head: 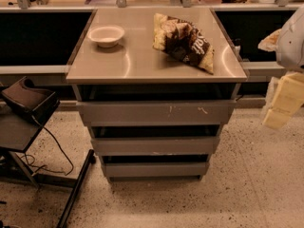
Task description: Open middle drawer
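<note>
The gripper (284, 101) hangs at the right edge of the frame, open or closed unclear, well apart from the middle drawer (154, 146) at lower centre.

Pale cream, blocky gripper (281, 104) at the right edge, below a rounded white arm shell (292, 39)

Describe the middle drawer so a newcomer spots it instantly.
Left of the tool, a steel-topped cabinet carries a bowl and snack bag. Of its three grey fronts, the middle drawer is plain, between the larger scratched front above and shortest front below.
</note>
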### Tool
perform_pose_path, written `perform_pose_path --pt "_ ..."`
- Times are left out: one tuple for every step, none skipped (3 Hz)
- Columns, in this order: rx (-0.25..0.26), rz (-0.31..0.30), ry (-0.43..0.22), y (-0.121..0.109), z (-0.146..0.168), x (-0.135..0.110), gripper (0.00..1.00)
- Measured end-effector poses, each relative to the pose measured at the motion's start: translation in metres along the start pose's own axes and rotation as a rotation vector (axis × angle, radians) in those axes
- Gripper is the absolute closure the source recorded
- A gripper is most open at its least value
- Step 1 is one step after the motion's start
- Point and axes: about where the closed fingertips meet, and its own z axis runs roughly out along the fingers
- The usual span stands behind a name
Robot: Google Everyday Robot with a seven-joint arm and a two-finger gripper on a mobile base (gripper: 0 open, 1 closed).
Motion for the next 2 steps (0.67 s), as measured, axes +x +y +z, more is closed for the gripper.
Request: perform_pose_path --pt "-0.061 0.056 -0.094 0.031 0.053 -0.011 0.00" --pt "-0.164 0.164 -0.215 0.073 0.128 -0.023 0.00"
